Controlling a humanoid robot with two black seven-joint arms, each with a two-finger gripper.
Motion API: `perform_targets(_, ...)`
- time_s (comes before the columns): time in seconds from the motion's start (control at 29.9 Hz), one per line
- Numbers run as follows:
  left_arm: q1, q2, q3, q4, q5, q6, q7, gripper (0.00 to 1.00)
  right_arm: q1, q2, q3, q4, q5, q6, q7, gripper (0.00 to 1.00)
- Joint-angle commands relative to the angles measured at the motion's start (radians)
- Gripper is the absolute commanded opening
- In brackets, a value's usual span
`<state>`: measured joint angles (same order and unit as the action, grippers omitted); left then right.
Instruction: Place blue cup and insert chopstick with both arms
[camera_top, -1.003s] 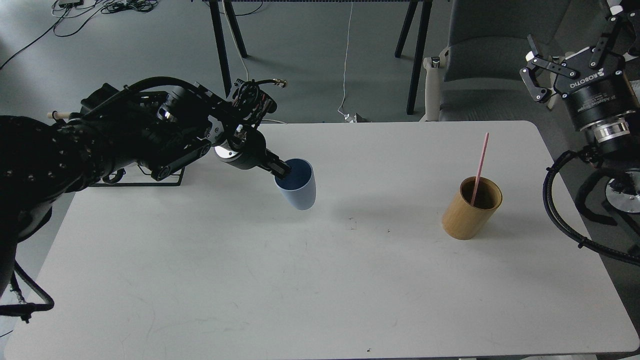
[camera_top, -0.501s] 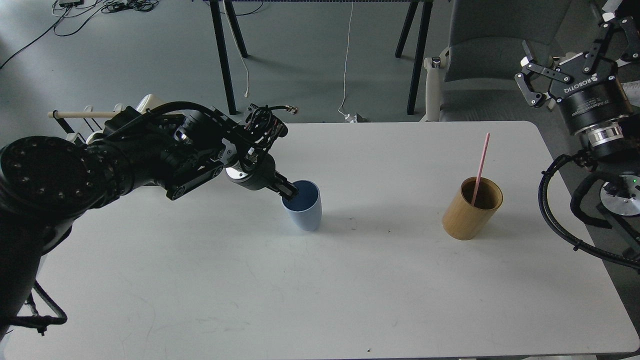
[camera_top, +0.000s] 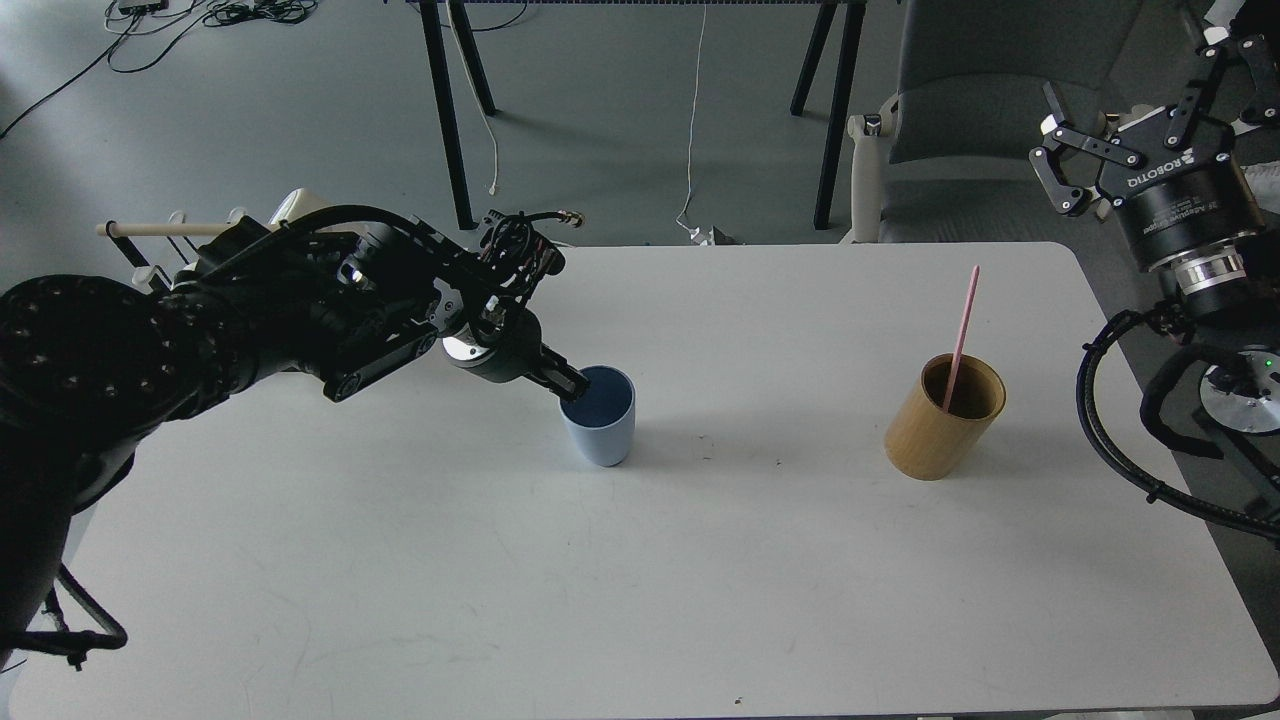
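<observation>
1. Near half of the white table (camera_top: 500, 600) is bare, wide open room from left edge to right edge.
2. Mid table, left of centre: the blue cup (camera_top: 598, 418) stands upright on the tabletop, well in from every edge.
3. Left gripper (camera_top: 570, 385) reaches in from the left, fingers opening at the cup's near-left rim, one finger seems to sit inside the cup; letting go of the blue cup.
4. The bulky left arm (camera_top: 300, 310) covers the table's left-far part and hides what lies under it.
5. Mid table, right: tan wooden cup (camera_top: 943, 416) stands upright, well apart from the blue cup, clear surface between them.
6. The pink chopstick (camera_top: 962, 330) stands in the wooden cup, leaning slightly right, top well above the rim.
7. Right gripper (camera_top: 1130, 125) hangs off the table's far-right corner, fingers spread apart, holding nothing, well above and right of the wooden cup.
8. Black cable (camera_top: 1110, 440) loops beside the right edge.
9. Beyond the far edge: grey chair (camera_top: 960, 100) at right, dark table legs (camera_top: 440, 100), floor.
</observation>
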<state>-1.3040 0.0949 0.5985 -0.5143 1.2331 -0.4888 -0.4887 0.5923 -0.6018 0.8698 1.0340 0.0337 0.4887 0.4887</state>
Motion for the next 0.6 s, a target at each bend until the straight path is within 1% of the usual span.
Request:
perform_targets(0.0, -0.001, 0.037, -0.048, -0.003, -0.082, 0.0, 0.0, 0.66, 0.003, -0.013, 0.005, 0.009, 0.0, 0.0, 0.0, 0.96)
perform_targets(0.03, -0.003, 0.046, -0.069, -0.007, -0.11, 0.0, 0.0, 0.74, 0.003, -0.019, 0.008, 0.017, 0.0, 0.0, 0.0, 0.96)
perform_targets(0.1, -0.003, 0.071, -0.11, -0.009, -0.145, 0.0, 0.0, 0.84, 0.004, -0.058, 0.037, 0.034, -0.003, 0.0, 0.0, 0.96)
perform_targets(0.17, 0.0, 0.1, -0.155, -0.009, -0.156, 0.0, 0.0, 0.89, 0.009, -0.097, 0.069, 0.043, -0.015, 0.0, 0.0, 0.96)
perform_targets(0.3, 0.017, 0.17, -0.285, -0.01, -0.188, 0.0, 0.0, 0.92, 0.015, -0.153, 0.109, 0.043, -0.185, -0.102, 0.0, 0.96)
perform_targets(0.37, 0.043, 0.184, -0.37, -0.01, -0.222, 0.0, 0.0, 0.92, 0.014, -0.182, 0.121, 0.055, -0.331, -0.18, 0.0, 0.96)
perform_targets(0.43, 0.061, 0.195, -0.448, -0.012, -0.25, 0.0, 0.0, 0.92, 0.008, -0.211, 0.12, 0.092, -0.495, -0.301, 0.0, 0.96)
perform_targets(0.47, 0.072, 0.198, -0.501, -0.012, -0.273, 0.0, 0.0, 0.92, 0.0, -0.223, 0.115, 0.119, -0.603, -0.391, 0.0, 0.96)
perform_targets(0.57, 0.106, 0.201, -0.639, -0.026, -0.366, 0.0, 0.0, 0.92, -0.051, -0.233, 0.113, 0.176, -0.844, -0.572, 0.0, 0.96)
